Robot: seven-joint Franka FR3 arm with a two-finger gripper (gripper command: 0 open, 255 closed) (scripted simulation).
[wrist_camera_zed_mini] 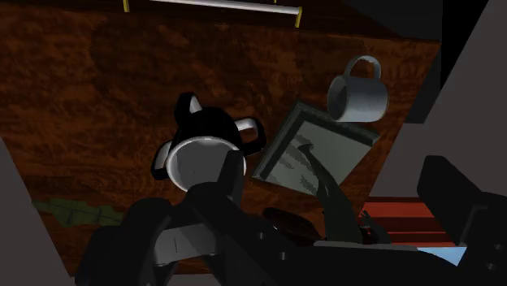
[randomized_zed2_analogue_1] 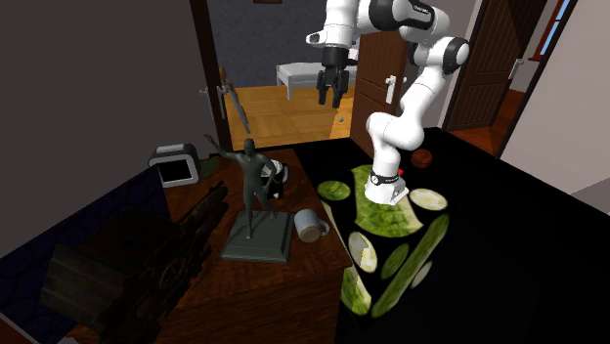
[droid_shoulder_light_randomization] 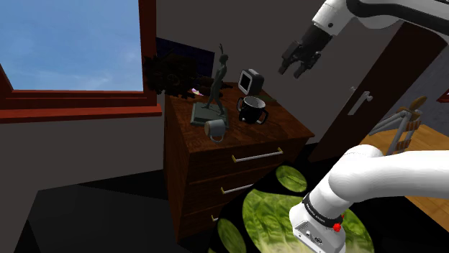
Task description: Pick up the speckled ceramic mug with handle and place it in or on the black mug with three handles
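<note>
**Grey mug on its side beside the statue, gripper open overhead**

The mug (droid_shoulder_light_randomization: pixel 215 129) to be moved appears to lie on its side on the dresser (droid_shoulder_light_randomization: pixel 284 128). Its long axis runs level and its mouth faces sideways. Its single handle points away from the statue (droid_shoulder_light_randomization: pixel 218 80), toward the dresser's drawer-front edge. The mug is drawn plain pale grey with a lighter rim, and no speckling can be made out. Its inside shows as plain grey wall. It sits just beside the front corner of the statue's flat square base, on the drawer-front side. Whether it touches the base cannot be told.

The black mug (droid_shoulder_light_randomization: pixel 252 109) stands upright near the statue, on the shoulder view's right of it and apart from the base. It is glossy black outside, with loop handles spaced around its round body. Its inside shows plain white.

A small boxy grey appliance (droid_shoulder_light_randomization: pixel 250 80) with a dark face stands behind the black mug, farther from the drawer fronts than the statue.

The gripper (droid_shoulder_light_randomization: pixel 295 68) hangs high above the dresser, up and to the shoulder view's right of the statue. Its fingers are spread apart and clasp nothing. In the wrist view it looks down at the black mug, the statue's base and the grey mug.
</note>
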